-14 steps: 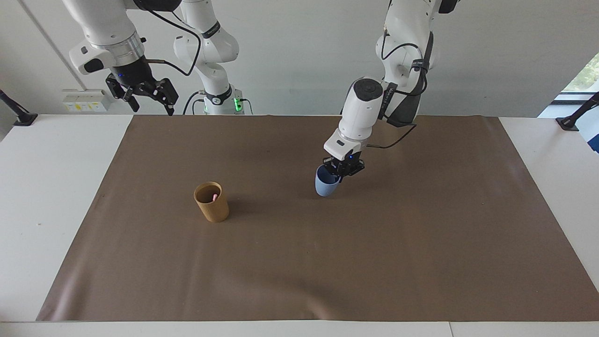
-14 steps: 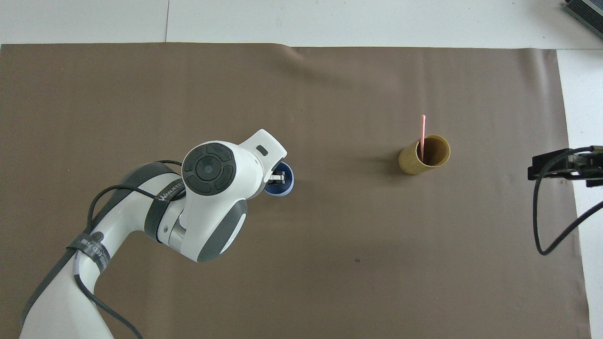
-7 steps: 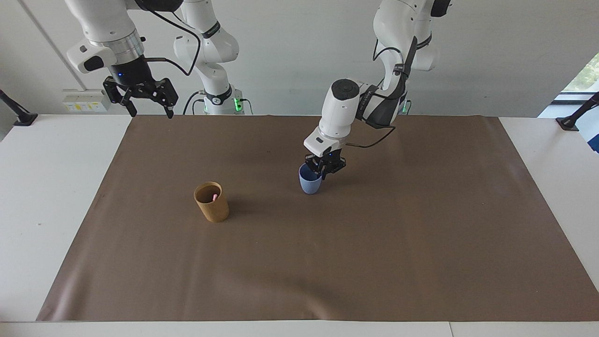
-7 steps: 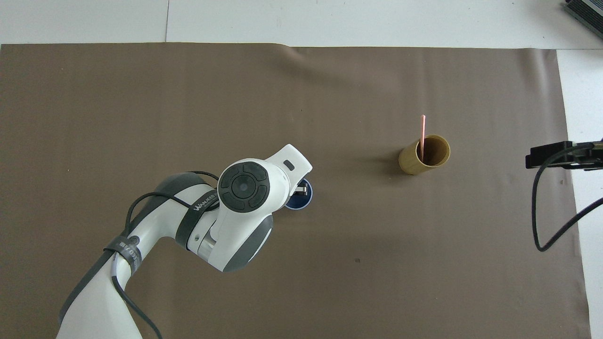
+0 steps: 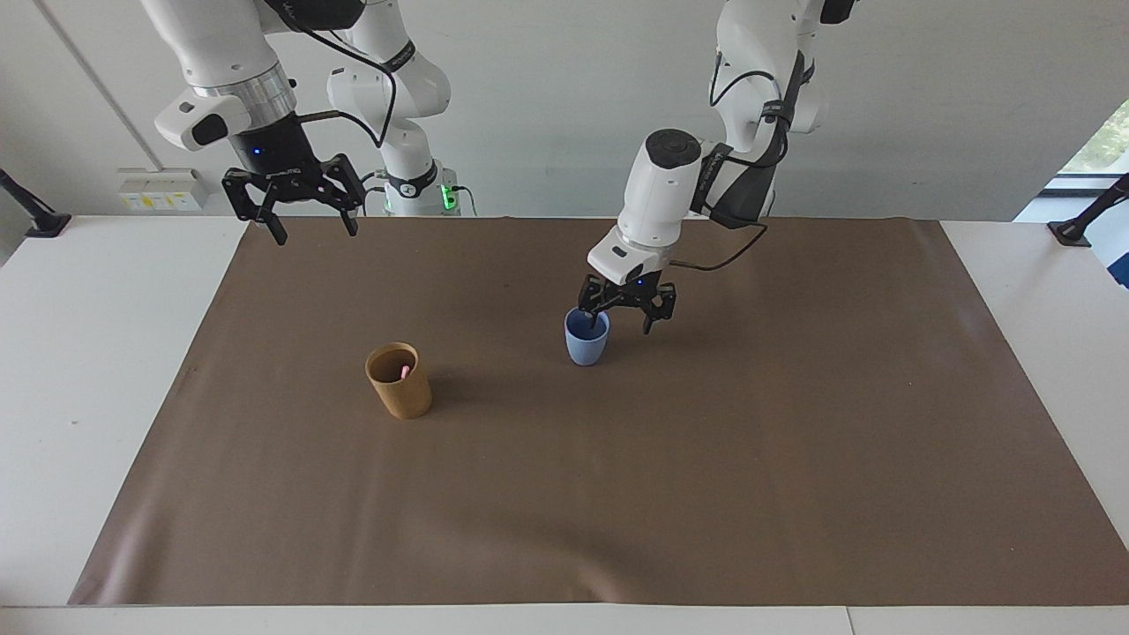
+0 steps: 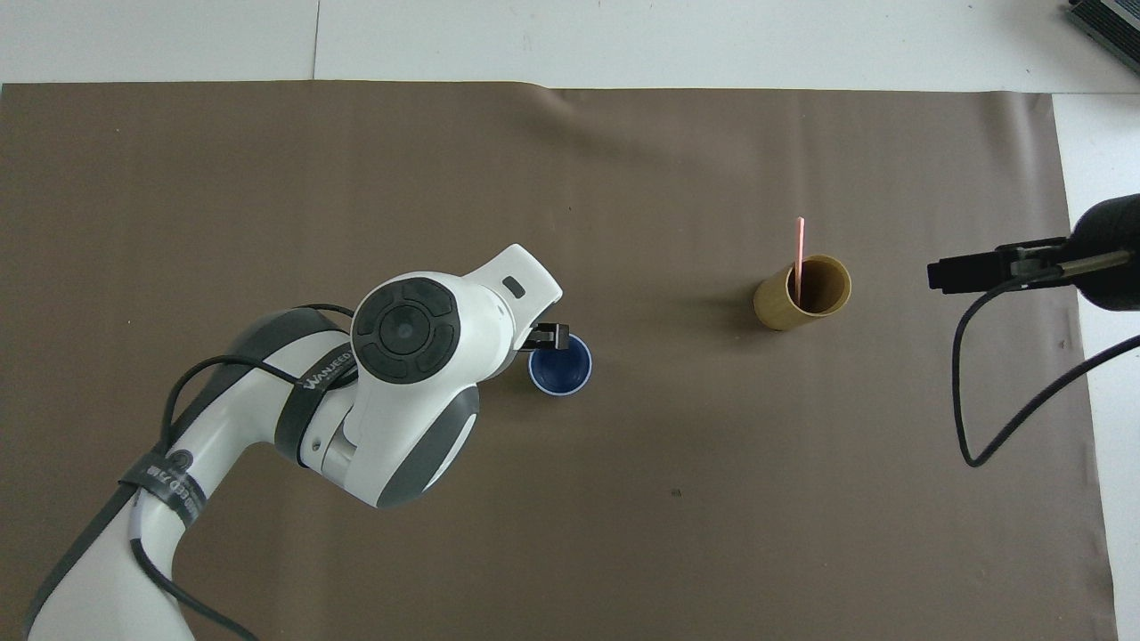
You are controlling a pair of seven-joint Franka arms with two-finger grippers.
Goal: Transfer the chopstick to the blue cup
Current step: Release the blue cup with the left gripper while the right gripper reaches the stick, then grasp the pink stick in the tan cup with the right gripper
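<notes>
Since a second ago, the left gripper (image 5: pixel 624 316) has let go of the blue cup (image 5: pixel 586 338); its fingers now stand apart above the rim. Right gripper (image 5: pixel 310 229) hangs spread near the mat's edge. The chopstick (image 6: pixel 799 260) stands in the tan cup (image 5: pixel 399 380).

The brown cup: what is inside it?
A thin pink chopstick stands in the tan-brown cup, leaning on its rim with its pink end sticking out. The cup's wall covers the stick's lower end and the cup's bottom.
</notes>
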